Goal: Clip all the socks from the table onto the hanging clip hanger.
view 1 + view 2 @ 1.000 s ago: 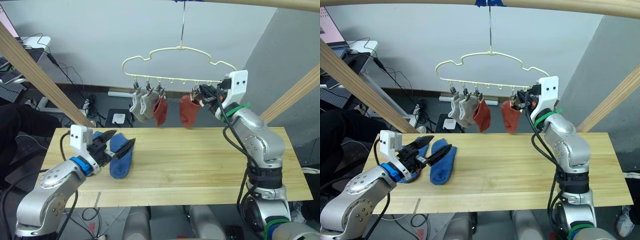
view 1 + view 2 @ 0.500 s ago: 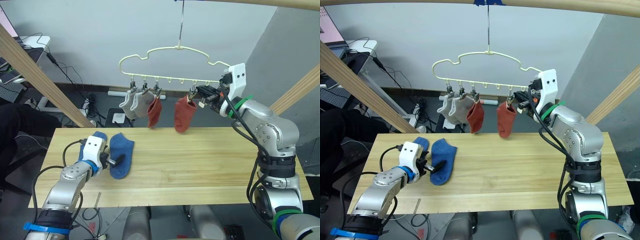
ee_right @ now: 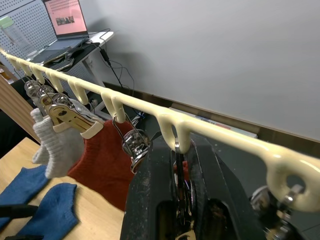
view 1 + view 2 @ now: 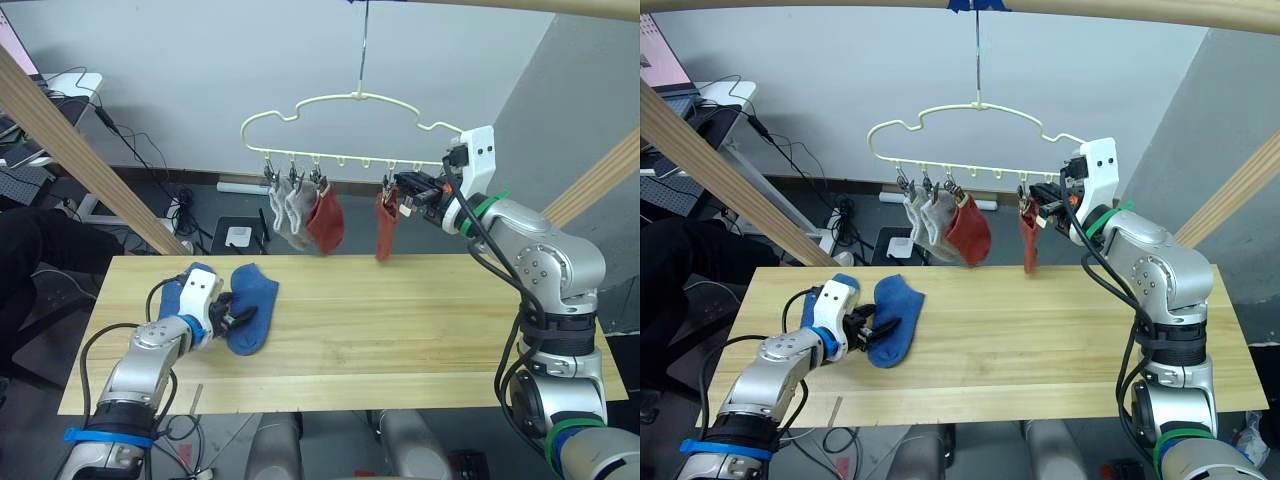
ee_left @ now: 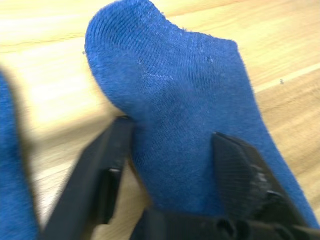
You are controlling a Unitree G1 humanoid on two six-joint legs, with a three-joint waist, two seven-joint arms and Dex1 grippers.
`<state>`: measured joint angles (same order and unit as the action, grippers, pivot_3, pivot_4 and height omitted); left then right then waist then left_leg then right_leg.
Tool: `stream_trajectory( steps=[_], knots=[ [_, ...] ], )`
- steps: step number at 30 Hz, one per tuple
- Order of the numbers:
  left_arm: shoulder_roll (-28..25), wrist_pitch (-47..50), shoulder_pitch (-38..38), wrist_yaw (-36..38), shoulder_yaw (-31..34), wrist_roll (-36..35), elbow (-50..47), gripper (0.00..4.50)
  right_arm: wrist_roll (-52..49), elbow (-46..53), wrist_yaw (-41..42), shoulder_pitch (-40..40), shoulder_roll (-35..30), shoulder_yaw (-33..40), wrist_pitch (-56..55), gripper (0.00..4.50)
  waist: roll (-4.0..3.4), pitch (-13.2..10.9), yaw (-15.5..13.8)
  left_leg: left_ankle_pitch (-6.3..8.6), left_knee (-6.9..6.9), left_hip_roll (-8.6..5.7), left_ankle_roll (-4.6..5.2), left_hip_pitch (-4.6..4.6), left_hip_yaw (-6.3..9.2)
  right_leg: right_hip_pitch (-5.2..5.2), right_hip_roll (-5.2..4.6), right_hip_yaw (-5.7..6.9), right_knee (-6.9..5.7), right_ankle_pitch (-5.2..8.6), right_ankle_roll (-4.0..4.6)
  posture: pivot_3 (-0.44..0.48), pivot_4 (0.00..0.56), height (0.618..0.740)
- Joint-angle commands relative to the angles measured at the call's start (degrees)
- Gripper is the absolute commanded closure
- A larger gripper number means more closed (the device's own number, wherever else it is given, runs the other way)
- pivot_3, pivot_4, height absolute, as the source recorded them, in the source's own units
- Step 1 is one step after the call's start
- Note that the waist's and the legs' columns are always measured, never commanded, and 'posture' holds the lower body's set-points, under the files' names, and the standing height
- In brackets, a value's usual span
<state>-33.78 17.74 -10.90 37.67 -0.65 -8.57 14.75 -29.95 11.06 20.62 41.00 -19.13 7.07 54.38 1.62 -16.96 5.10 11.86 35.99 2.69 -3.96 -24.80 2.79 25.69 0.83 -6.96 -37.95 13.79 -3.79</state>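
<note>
Blue sock [image 4: 252, 309] lying on the wooden surface [image 4: 400, 330], well below the clip hanger [image 4: 350, 130], long axis running away from the left tool [image 5: 170, 155], fingers apart and straddling its near end. Right tool [image 4: 405, 190] shut on a silver clip [image 3: 177, 172] beside the hanging red sock [image 4: 386, 232].

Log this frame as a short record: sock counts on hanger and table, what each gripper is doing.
on hanger: clip hanger carries two grey socks and two red socks
on table: two blue socks on the table
left gripper: open, fingers astride one blue sock
right gripper: shut on a hanger clip above the right-hand red sock
</note>
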Motion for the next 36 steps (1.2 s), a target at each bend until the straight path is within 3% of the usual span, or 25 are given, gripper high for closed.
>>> stream_trajectory(
  steps=[1,6,7,12,16,23,26,28,36],
  knots=[
    [0.82,0.05,2.08,1.26,-1.03,0.47,-0.16,2.96,-0.45,1.87,-0.41,-0.69,-0.55,0.73,0.22,4.27,0.00,0.00,0.00,0.00,0.00,0.00,0.00,0.00,0.00,0.00,0.00,0.00,0.00,0.00,0.00,-0.124,0.320,0.740],
    [1.65,-3.19,3.75,4.35,-0.76,-1.28,-5.01,4.41,-0.50,1.38,-0.14,-1.01,-0.90,0.58,-0.31,4.27,0.00,0.00,0.00,0.00,0.00,0.00,0.00,0.00,0.00,0.00,0.00,0.01,0.01,0.00,0.00,-0.119,0.316,0.740],
    [1.84,-3.94,4.10,5.11,-0.70,-1.78,-6.38,4.46,-0.50,1.23,0.04,-1.07,-1.05,0.57,-0.48,4.27,0.00,0.00,-0.01,0.00,0.00,0.00,0.00,-0.01,0.00,0.00,0.00,0.00,0.01,0.00,0.00,-0.119,0.316,0.740],
    [2.51,-7.86,5.40,10.31,0.24,-5.19,-11.53,4.46,-1.60,0.43,1.00,-1.00,-1.33,1.24,-0.08,4.27,0.00,0.00,-0.09,0.00,-0.01,0.00,0.00,-0.03,0.02,0.00,-0.01,0.03,0.04,0.00,0.00,-0.123,0.309,0.740],
    [1.60,-8.77,6.76,16.81,-0.78,-10.97,-24.58,4.46,-6.70,-0.64,3.31,0.19,-2.90,3.88,6.38,4.27,0.00,-0.01,-0.08,0.00,-0.02,0.00,0.00,-0.03,-0.02,-0.01,-0.03,-0.01,0.05,0.00,0.00,-0.125,0.307,0.740],
    [4.56,-6.95,4.27,17.84,-2.71,-16.76,-34.59,4.46,-14.08,-2.34,6.51,2.05,-6.94,6.93,15.84,4.27,0.00,0.00,0.04,0.01,0.00,0.00,0.01,-0.03,0.00,-0.06,0.00,0.01,0.12,0.00,0.00,-0.137,0.305,0.740],
    [7.41,-6.35,1.72,16.78,-5.14,-16.94,-35.35,4.46,-19.67,-4.19,4.87,4.36,-5.61,11.40,23.74,4.27,0.02,-0.01,-0.02,0.00,0.03,-0.02,0.01,-0.03,0.02,-0.09,0.00,0.02,0.12,-0.01,-0.02,-0.149,0.309,0.740],
    [8.18,-7.57,1.38,17.54,-6.78,-15.86,-34.13,4.46,-23.18,-6.08,0.24,7.37,-1.26,17.11,28.28,4.27,0.02,-0.01,0.14,0.01,0.06,-0.02,0.01,-0.03,0.03,-0.14,0.00,0.01,0.18,-0.02,-0.04,-0.149,0.309,0.740],
    [11.38,-6.20,-2.01,15.34,-7.51,-16.57,-30.55,4.46,-25.84,-5.74,-5.92,9.98,3.46,23.34,35.48,4.27,-0.02,-0.04,1.30,0.02,0.04,-0.01,0.04,-0.03,0.06,-0.12,0.04,0.03,0.17,-0.02,-0.04,-0.158,0.316,0.740]
  ],
)
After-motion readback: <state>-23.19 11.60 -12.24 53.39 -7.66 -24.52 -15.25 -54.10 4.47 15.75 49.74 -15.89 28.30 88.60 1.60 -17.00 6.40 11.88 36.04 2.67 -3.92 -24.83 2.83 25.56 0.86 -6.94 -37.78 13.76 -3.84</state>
